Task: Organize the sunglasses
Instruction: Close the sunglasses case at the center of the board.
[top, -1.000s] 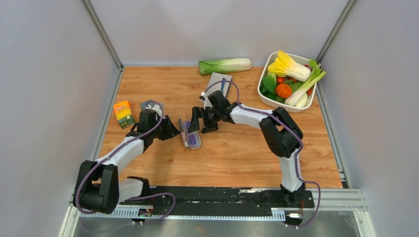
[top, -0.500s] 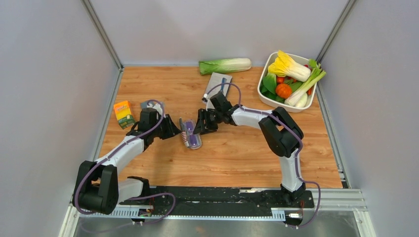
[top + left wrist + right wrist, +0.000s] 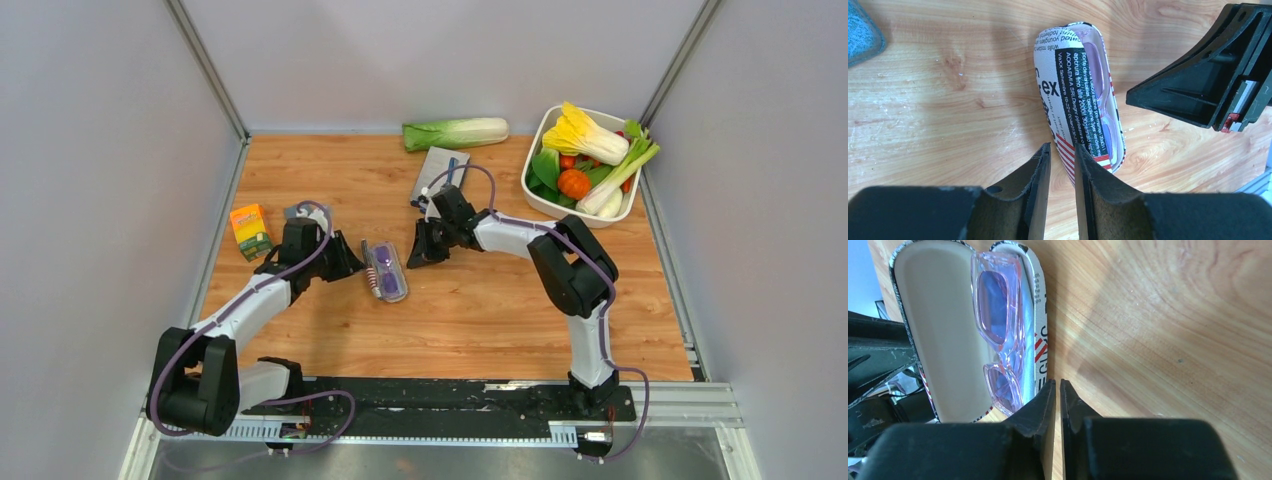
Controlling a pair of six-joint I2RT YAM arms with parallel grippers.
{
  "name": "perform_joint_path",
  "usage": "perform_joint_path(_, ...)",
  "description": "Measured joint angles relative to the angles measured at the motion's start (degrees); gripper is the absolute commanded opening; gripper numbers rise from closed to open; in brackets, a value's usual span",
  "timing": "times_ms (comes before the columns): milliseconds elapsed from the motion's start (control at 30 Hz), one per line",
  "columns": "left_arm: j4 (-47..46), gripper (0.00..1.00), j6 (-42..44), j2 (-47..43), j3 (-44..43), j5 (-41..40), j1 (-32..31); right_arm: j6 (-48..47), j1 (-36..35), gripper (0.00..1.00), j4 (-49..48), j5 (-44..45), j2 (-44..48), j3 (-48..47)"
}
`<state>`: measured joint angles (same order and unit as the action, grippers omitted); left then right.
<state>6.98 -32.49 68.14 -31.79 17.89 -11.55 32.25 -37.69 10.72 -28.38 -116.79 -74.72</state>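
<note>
1. Sunglasses point(image 3: 384, 268): you have them lying folded inside the open printed case point(image 3: 393, 287), mid-table, between the two grippers.
2. Long axis: case and glasses run roughly away from the arm bases, slanted a little, with the far end leaning left.
3. Left gripper point(image 3: 347, 262): it sits against the case's left side. From the left wrist, its jaws stand nearly together, and the raised lid's printed back point(image 3: 1068, 75) sits at the mouth of the slot. You cannot tell whether the lid is pinched.
4. Right gripper point(image 3: 416, 252): it is just beside the case's right far end. From the right wrist, its jaws are pressed together on nothing, with the tips next to the case rim.
5. Deciding relation: the lid stands on the left arm's side, and the glasses point(image 3: 998, 335) lie in the half nearer the right arm. Closing likely means swinging the lid rightward over them, so the left arm looks better placed.
6. Hazard, as a guess: your right gripper sits close to where the lid would land.
7. Room: there is bare table point(image 3: 480, 320) near and to the right. The orange carton point(image 3: 250, 230) is well apart on the left.
</note>
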Motion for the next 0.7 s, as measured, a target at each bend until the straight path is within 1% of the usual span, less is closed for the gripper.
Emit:
perform_joint_path(233, 0.7, 0.32, 0.0, 0.0, -1.3, 0.0, 0.0, -1.4, -0.5, 0.11, 2.5, 3.4, -0.3, -3.3)
perform_joint_path(400, 0.6, 0.32, 0.0, 0.2, -1.4, 0.0, -0.2, -2.3, -2.5, 0.12, 4.2, 6.5, -2.2, -6.6)
perform_joint_path(700, 0.4, 0.31, -0.2, 2.7, -2.6, -0.3, -2.1, -2.6, -3.8, 0.13, 6.4, 8.0, -4.0, -6.7)
